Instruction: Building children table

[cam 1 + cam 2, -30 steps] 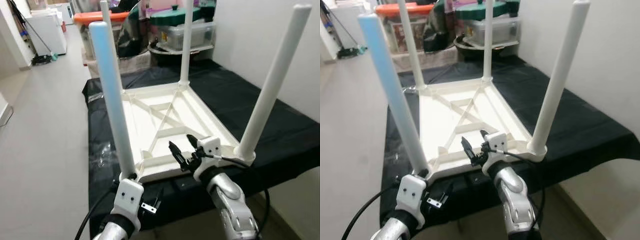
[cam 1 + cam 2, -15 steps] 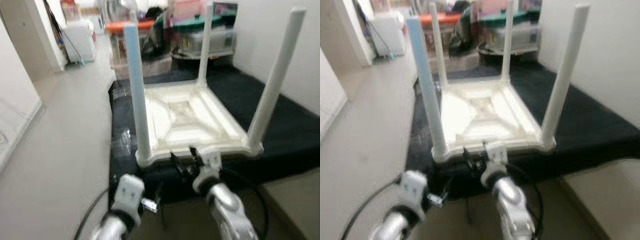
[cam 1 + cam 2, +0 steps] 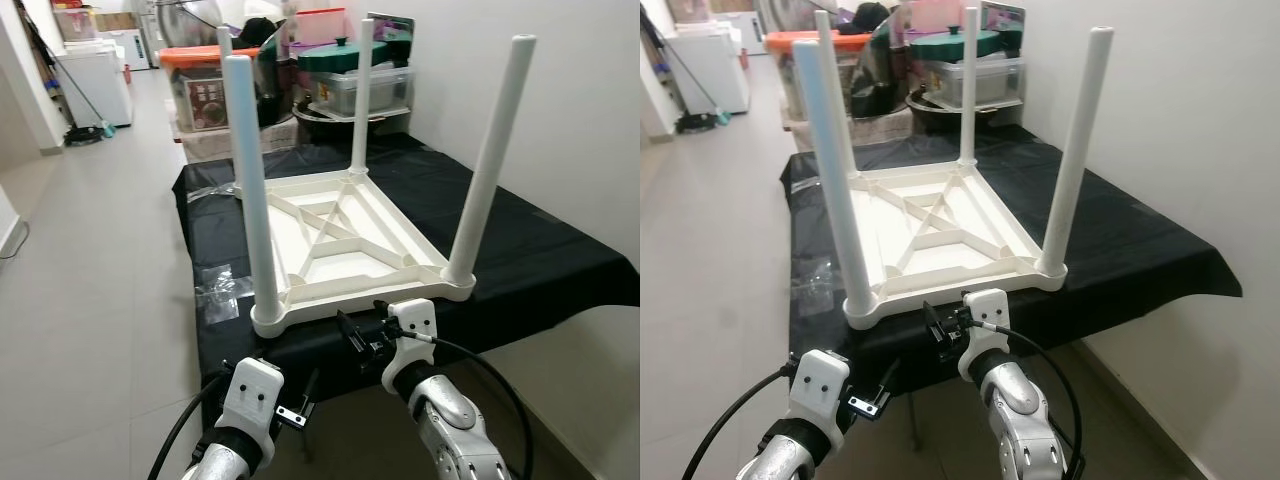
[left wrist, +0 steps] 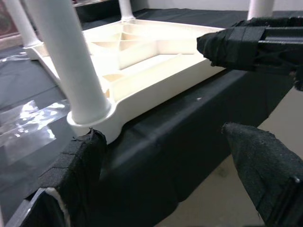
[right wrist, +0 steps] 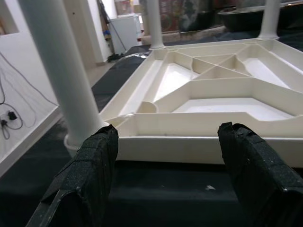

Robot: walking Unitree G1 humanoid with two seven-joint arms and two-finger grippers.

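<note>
Left eye view has the children table (image 3: 340, 235) lying upside down in the middle of the frame on a black-draped surface (image 3: 540, 240), its ribbed underside facing up and four white legs standing upright, one at each corner. Its long axis runs away from the robot, from the lower centre toward the storage tubs (image 3: 355, 75) at the top. A crumpled clear plastic wrapper (image 3: 215, 290) lies on the cloth just left of the near-left leg (image 3: 250, 190).

Both arms sit low in the frame, short of the surface's near edge. The right gripper (image 3: 365, 335) is the nearer one, just in front of the middle of the table's near short rim, jaws spread and empty; its wrist view looks straight along the underside with that rim between the fingers (image 5: 85, 182). The left gripper (image 3: 300, 395) hangs lower and further back, below the near-left corner, jaws also spread with nothing between them.

With every leg already seated, the table probably needs turning onto its feet, and the near rim, lying crosswise to both grippers, is the obvious hold
</note>
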